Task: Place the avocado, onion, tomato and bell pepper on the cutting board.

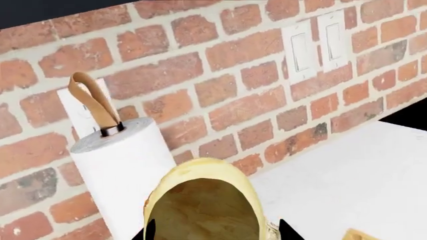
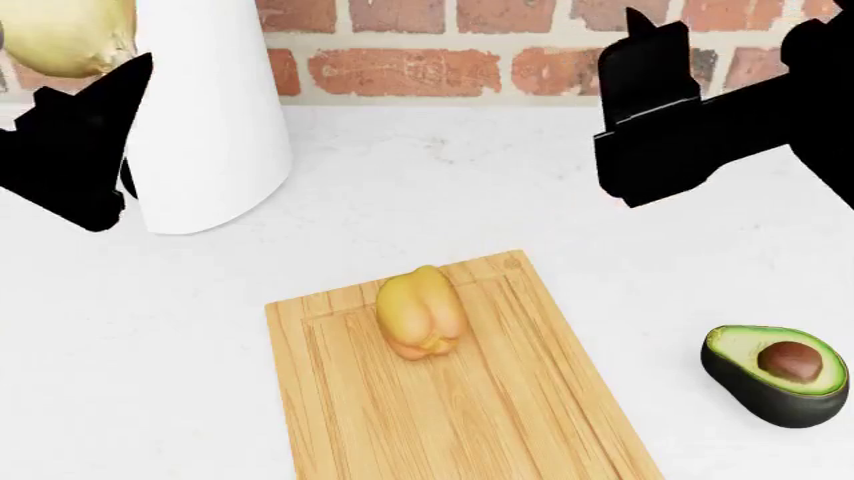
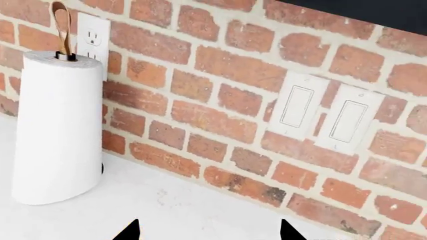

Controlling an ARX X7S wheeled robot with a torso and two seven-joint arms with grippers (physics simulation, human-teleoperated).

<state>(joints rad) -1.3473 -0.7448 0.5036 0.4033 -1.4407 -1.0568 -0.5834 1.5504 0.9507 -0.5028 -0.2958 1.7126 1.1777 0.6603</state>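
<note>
- Nearest the head camera: cutting board (image 2: 454,400), light wood with a groove, lower end cut off by the frame edge.
- Far left, raised above the counter: left gripper (image 2: 94,95), a black silhouette. It is clamped on the onion (image 2: 60,35), which is cropped by the top-left corner in the head view. In the left wrist view the onion (image 1: 203,200) fills the space between the two dark fingertips (image 1: 151,231); its lower part runs out of frame.
- Just right of that gripper: white paper towel roll (image 2: 207,110), top cut off in the head view; a tan strap loop (image 1: 93,102) shows on its holder in the wrist view.
- Centre: bell pepper (image 2: 420,312), yellow-orange, resting on the far end of the board.
- Right of the board, apart from it on the white counter (image 2: 134,330): avocado (image 2: 778,372), cut face and pit up.
- Upper right: right gripper (image 3: 208,232), held high. Only two fingertips show in its wrist view, set wide apart with nothing between them.
- Tomato not found in any view.
- Background: brick wall (image 3: 200,90), wall switches (image 3: 323,117).
</note>
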